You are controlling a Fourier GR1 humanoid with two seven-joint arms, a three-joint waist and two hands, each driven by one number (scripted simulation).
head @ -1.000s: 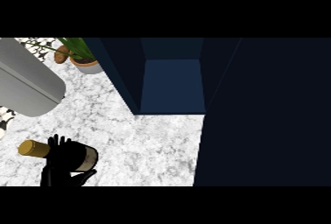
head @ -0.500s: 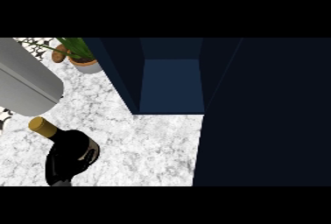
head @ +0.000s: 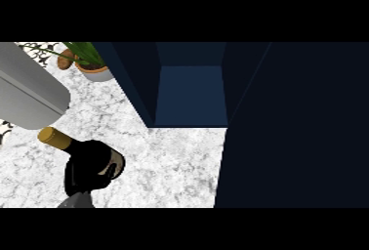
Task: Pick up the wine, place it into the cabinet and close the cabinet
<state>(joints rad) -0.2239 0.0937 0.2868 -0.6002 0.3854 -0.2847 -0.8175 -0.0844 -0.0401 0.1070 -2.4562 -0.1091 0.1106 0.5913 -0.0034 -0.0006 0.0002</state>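
The tabletop (head: pixel 166 166) is white marble with grey veining and fills the lower left part of the head view, extending on all sides of the hand. A large grey cylindrical object (head: pixel 29 93) lies above and to the left of the hand, near the view's left edge; it is tilted, with its rounded end pointing toward the lower right. A potted plant (head: pixel 90 63) stands well above the hand, at the top of the tabletop. Its pot is pale grey with brown soil at the top, and narrow green leaves rise from it. A thin stem crosses leftward from the plant toward the cylindrical object.
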